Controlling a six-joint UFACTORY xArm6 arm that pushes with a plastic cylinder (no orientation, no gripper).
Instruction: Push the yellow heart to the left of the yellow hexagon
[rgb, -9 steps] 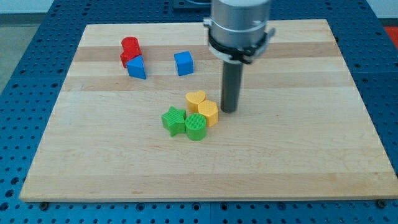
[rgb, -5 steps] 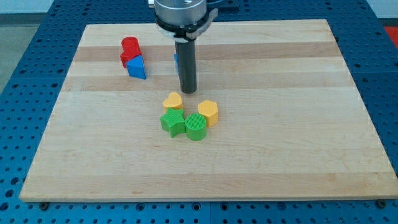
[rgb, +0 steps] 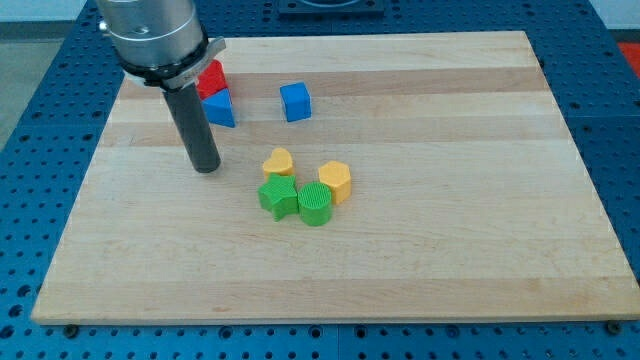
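Note:
The yellow heart (rgb: 278, 162) lies near the board's middle, up and to the left of the yellow hexagon (rgb: 335, 182), with a gap between them. The heart touches the top of the green star (rgb: 279, 196). My tip (rgb: 206, 168) rests on the board to the left of the heart, well apart from it, and touches no block.
A green cylinder (rgb: 314, 204) sits between the green star and the yellow hexagon. A blue cube (rgb: 295, 101) stands above the cluster. A red block (rgb: 210, 78) and a blue block (rgb: 220, 108) lie at the upper left, partly behind the rod. The wooden board (rgb: 480, 220) sits on a blue perforated table.
My tip swept from right of the yellow hexagon leftward across the board. The yellow heart slid left, off the hexagon, to above the green star. The tip now stands left of it.

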